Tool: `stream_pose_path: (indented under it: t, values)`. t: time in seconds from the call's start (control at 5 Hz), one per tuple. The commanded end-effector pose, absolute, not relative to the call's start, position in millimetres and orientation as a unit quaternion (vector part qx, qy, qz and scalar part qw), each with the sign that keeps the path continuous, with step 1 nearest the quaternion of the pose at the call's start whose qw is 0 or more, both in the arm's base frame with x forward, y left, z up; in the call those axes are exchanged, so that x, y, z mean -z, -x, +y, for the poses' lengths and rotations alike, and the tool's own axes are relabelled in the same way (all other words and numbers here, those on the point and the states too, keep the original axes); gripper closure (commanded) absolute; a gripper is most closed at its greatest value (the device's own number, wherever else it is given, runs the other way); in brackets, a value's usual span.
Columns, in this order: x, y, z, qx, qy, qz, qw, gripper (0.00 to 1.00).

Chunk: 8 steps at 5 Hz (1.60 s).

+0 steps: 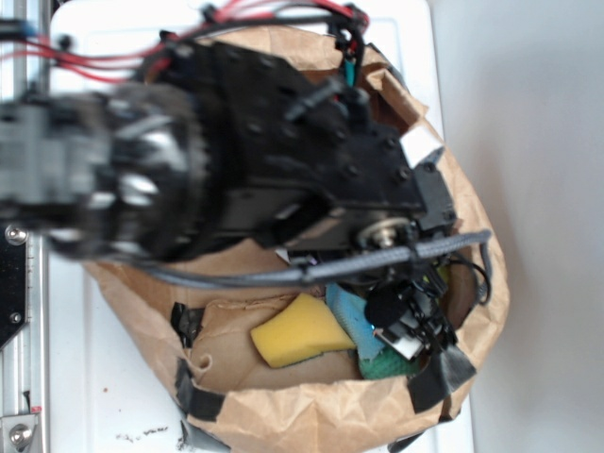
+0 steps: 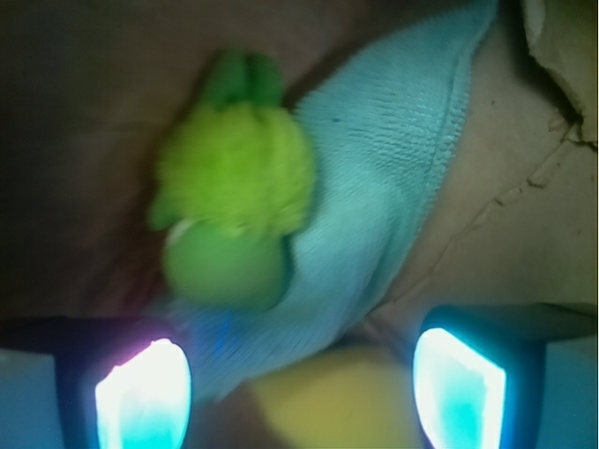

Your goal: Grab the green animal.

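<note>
A brown paper bag point(image 1: 311, 415) with black tape point(image 1: 193, 396) on its rim stands open on a white counter point(image 1: 104, 377). Inside lie a yellow sponge point(image 1: 297, 332) and, just beside it, a teal cloth point(image 2: 393, 178).

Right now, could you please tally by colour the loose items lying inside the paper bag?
Green: 1, the green animal
Teal: 1, the teal cloth
Yellow: 1, the yellow sponge
Total: 3 in the paper bag
</note>
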<state>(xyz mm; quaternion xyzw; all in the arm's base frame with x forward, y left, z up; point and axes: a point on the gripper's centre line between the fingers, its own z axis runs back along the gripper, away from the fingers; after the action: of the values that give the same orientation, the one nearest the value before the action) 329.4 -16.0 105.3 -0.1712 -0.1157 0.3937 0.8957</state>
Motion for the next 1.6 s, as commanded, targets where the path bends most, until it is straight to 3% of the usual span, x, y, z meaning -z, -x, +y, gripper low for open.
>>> stream_pose_path:
  t: [0.0, 0.4, 0.6, 0.8, 1.0, 1.4]
  values:
    - [-116, -341, -9, -0.391, 0.177, -0.179, 0.885, 0.00]
    - [-82, -372, -25, -0.409, 0.112, -0.180, 0.888, 0.00]
    - [-71, -377, -25, -0.408, 0.084, -0.165, 0.894, 0.00]
    - [-76, -372, -20, -0.414, 0.087, -0.147, 0.894, 1.00]
    - [-85, -368, -14, -0.418, 0.100, -0.149, 0.890, 1.00]
    - [-130, -342, -1, -0.398, 0.157, -0.140, 0.893, 1.00]
